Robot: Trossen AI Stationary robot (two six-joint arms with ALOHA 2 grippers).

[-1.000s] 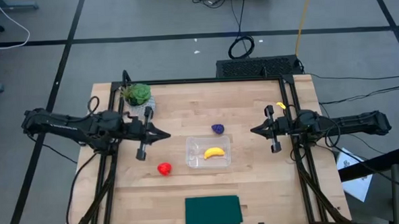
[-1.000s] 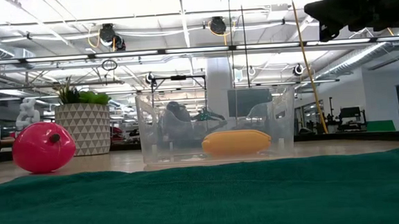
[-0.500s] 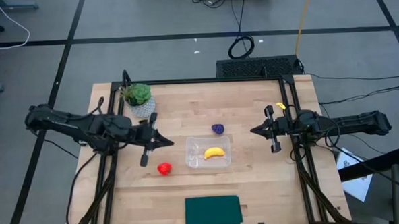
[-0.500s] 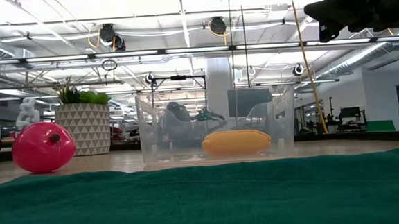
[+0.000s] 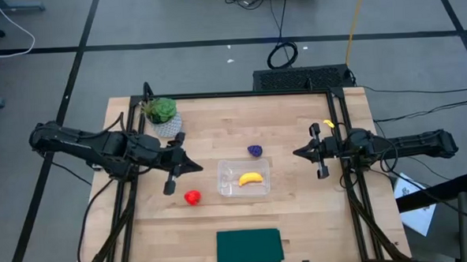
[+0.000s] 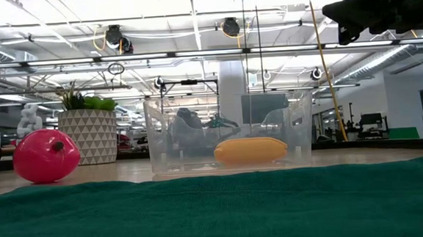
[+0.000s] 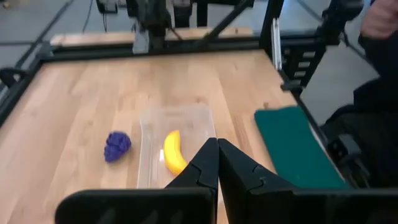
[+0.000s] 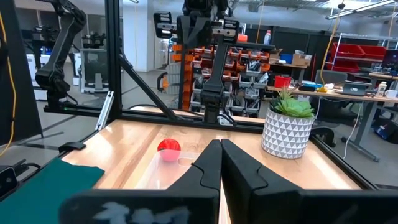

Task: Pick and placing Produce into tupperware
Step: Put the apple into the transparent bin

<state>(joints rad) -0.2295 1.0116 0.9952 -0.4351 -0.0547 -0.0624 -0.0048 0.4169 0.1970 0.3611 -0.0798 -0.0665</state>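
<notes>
The clear tupperware (image 5: 244, 178) stands mid-table on its flat bottom, and the yellow banana (image 5: 251, 178) lies inside it on its side. Just beyond its far wall, the dark purple piece (image 5: 255, 150) rests on the wood. The round red fruit (image 5: 192, 197) sits on the table to the container's left. My left gripper (image 5: 197, 167) is shut and holds nothing. It hangs above the table just beyond the red fruit, pointing at the container (image 7: 177, 115). My right gripper (image 5: 295, 153) is shut and holds nothing, up in the air to the container's right.
A dark green cloth (image 5: 249, 246) lies flat at the near edge. A leafy plant in a white patterned pot (image 5: 161, 112) stands at the far left corner. Black frame rails run along the table's sides. Bare wood lies between the container and each arm.
My left gripper has swung a little toward the table's near edge, toward the red fruit, and has tipped its fingers downward. It has stayed shut. The produce and the tupperware have stayed in place.
</notes>
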